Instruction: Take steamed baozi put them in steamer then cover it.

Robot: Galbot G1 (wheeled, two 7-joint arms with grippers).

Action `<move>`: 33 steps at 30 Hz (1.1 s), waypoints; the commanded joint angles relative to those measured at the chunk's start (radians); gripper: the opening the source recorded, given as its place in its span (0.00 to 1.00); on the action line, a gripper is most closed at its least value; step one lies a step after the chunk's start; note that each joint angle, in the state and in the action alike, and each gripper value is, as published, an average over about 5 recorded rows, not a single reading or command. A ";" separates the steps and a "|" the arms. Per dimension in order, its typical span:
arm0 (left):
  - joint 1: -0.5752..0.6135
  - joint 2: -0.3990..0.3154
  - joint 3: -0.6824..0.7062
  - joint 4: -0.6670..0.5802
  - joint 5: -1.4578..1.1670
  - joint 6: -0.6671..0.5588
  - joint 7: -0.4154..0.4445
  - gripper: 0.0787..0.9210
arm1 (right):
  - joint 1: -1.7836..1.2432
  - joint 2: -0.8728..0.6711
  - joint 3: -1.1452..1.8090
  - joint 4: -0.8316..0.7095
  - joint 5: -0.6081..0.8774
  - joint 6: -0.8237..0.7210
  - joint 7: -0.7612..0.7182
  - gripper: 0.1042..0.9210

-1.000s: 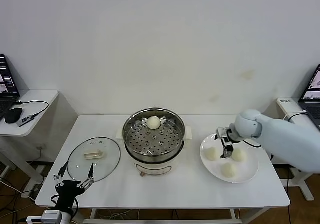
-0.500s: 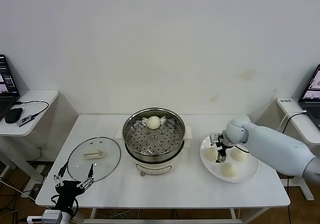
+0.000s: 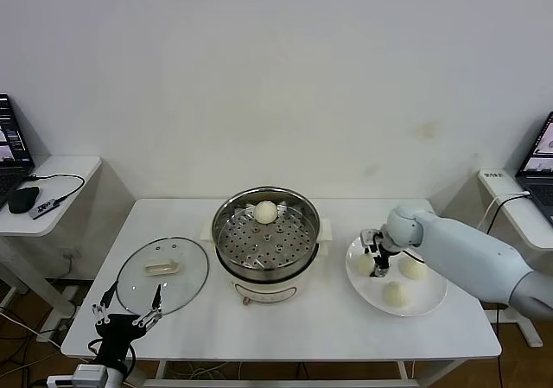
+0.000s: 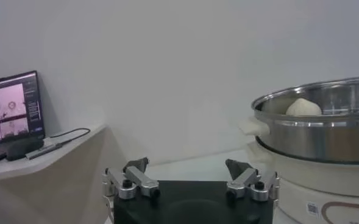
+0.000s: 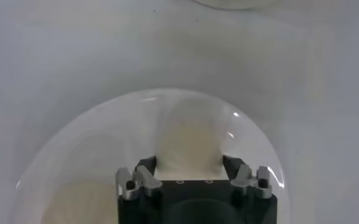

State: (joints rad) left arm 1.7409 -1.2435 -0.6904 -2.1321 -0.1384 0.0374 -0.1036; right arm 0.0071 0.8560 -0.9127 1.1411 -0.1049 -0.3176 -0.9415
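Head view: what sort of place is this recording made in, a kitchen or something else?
Probably a lab or test room, not a real kitchen: a bare white wall, a plain white table holding only the steamer, its cover and a plate of baozi, and side desks with a laptop.

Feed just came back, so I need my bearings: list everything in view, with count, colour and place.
baozi in steamer: one, cream-white, at the basket's back
baozi on plate: three, cream-white; left one between the right gripper's fingers, others and
steamer: one, steel basket on cream pot, table centre
cover: one, clear glass, flat on table left of steamer
plate: one, white, right of steamer
table: one, white
side desks: two, white, laptops on each
left gripper: open, at front-left table edge
right gripper: closing around left baozi
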 commanded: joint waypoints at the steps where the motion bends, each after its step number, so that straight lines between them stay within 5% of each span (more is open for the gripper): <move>1: 0.001 0.001 0.000 -0.003 0.001 0.000 0.000 0.88 | 0.012 -0.001 0.013 0.006 0.003 -0.001 -0.031 0.65; 18: -0.003 0.018 0.003 -0.032 -0.001 0.001 -0.001 0.88 | 0.485 -0.177 -0.191 0.293 0.289 -0.109 -0.061 0.62; 33: -0.006 0.029 0.002 -0.040 -0.010 0.001 -0.002 0.88 | 0.705 0.210 -0.310 0.282 0.614 -0.257 0.042 0.63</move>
State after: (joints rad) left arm 1.7346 -1.2155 -0.6882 -2.1721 -0.1485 0.0381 -0.1054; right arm 0.5500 0.8020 -1.1452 1.4266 0.2630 -0.4753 -0.9638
